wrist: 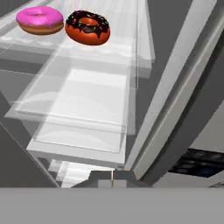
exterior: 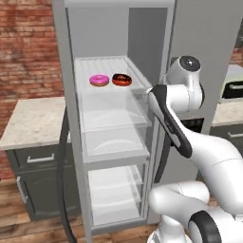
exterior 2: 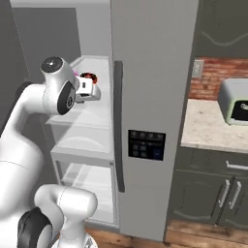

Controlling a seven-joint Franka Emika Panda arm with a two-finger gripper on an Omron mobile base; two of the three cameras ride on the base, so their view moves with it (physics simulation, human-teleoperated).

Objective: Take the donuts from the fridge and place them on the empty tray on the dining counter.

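Flanking pink donut (wrist: 40, 19): chocolate donut (wrist: 88, 27)

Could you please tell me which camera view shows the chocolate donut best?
The hand view: the chocolate donut is large, unobstructed, sprinkles visible. The left base view shows it small on the fridge shelf; in the right base view the arm hides its lower part.

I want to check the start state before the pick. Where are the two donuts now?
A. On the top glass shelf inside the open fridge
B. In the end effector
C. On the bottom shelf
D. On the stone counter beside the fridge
A: the pink donut and the chocolate donut lie side by side on the top shelf of the fridge.
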